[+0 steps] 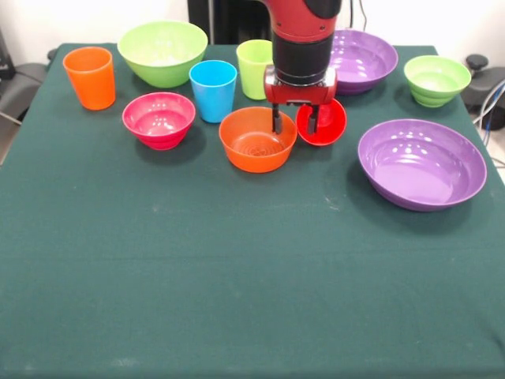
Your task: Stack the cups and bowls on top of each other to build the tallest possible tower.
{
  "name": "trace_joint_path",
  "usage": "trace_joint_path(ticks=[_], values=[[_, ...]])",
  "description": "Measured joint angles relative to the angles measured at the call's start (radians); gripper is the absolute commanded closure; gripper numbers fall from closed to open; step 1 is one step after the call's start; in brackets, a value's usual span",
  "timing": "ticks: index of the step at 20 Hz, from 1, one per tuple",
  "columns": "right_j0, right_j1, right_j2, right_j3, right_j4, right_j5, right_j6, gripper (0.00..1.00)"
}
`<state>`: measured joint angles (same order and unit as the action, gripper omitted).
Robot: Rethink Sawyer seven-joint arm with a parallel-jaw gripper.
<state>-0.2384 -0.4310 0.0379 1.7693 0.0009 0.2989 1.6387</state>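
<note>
My gripper (294,122) is open and low over the table. Its right finger (277,120) hangs over the far right rim of the orange bowl (257,140). Its left finger is in front of the red cup (330,126), which looks tipped with its mouth towards the camera. The sky blue cup (213,89), lime green cup (252,67) and orange cup (89,76) stand upright at the back. The pink bowl (158,118), large lime green bowl (162,51), small green bowl (436,79) and two purple bowls (363,57) (421,162) each sit alone. No stack shows.
The dark green table cloth (237,284) covers the whole table. Its edges run along the left and right sides. Dark equipment and cables (485,87) lie beyond the right edge.
</note>
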Motion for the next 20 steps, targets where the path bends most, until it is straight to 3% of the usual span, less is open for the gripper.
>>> trace_joint_path(ticks=[20], values=[[-0.002, 0.002, 0.006, 0.000, 0.000, -0.011, 0.000, 0.00]])
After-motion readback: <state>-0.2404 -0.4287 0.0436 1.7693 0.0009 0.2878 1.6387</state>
